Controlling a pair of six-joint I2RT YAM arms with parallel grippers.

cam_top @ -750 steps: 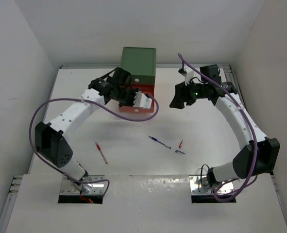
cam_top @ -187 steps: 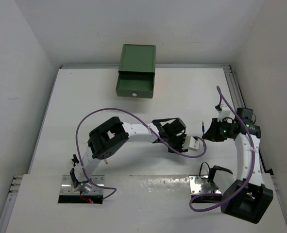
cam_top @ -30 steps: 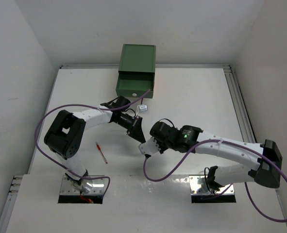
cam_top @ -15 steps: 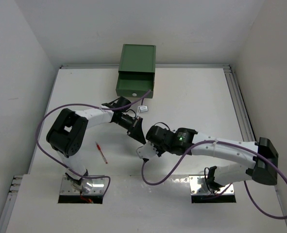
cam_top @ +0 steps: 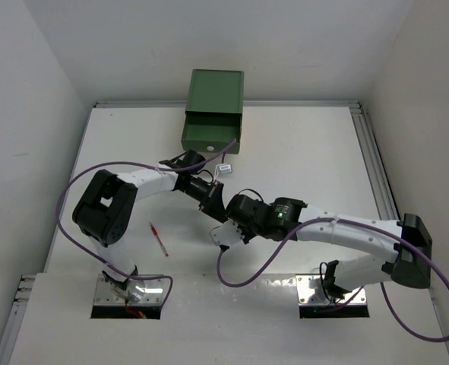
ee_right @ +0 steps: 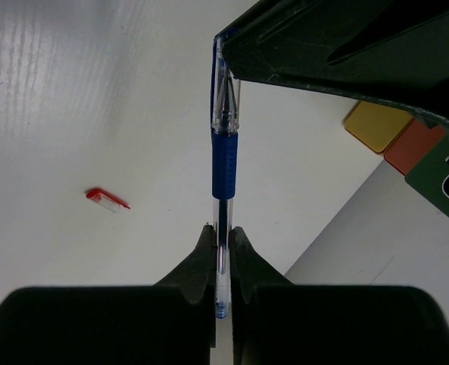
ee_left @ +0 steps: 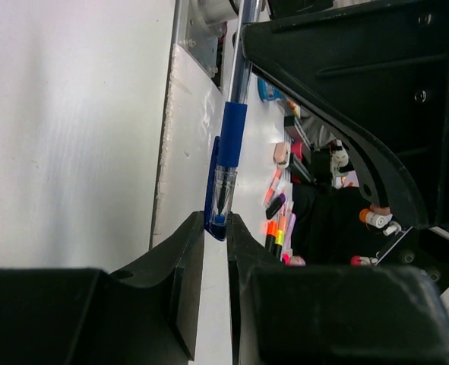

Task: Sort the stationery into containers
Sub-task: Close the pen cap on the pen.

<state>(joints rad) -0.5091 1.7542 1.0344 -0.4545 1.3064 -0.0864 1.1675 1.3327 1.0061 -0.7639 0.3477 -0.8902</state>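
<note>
Little of the sorting looks finished. Well to the left of the two hands, a red pen (cam_top: 158,239) lies loose on the counter (cam_top: 308,152). In the right wrist view a red cap (ee_right: 106,199) lies by itself on the counter, left of the pen gripped there. The left hand (cam_top: 211,201) is closed narrow on the capped tip end of a blue pen (ee_right: 223,163). The pen runs straight across to the right hand (ee_right: 220,245), whose fingers are pinched fully together on the back of the barrel. So both hands hold this one pen, and it looks lifted off the counter. I judge this to be a capping or a hand-over, not yet a drop into a container. Beyond the hands, away from the arm bases, the green drawer (cam_top: 209,141) is pulled out of its cabinet (cam_top: 217,91); it looks empty from above. To the right of the right hand, its own camera catches the corners of a yellow container (ee_right: 377,125) and an orange-red container (ee_right: 414,150), with dark green beside them. As far as I can judge, the blue pen, the red pen and the red cap are all left to be put away. Three things stand in the way. Both hands are tied up with one pen, the right arm (cam_top: 346,228) reaches across the middle of the counter, and a purple cable (cam_top: 226,148) from the left arm passes just in front of the drawer's corner.
</note>
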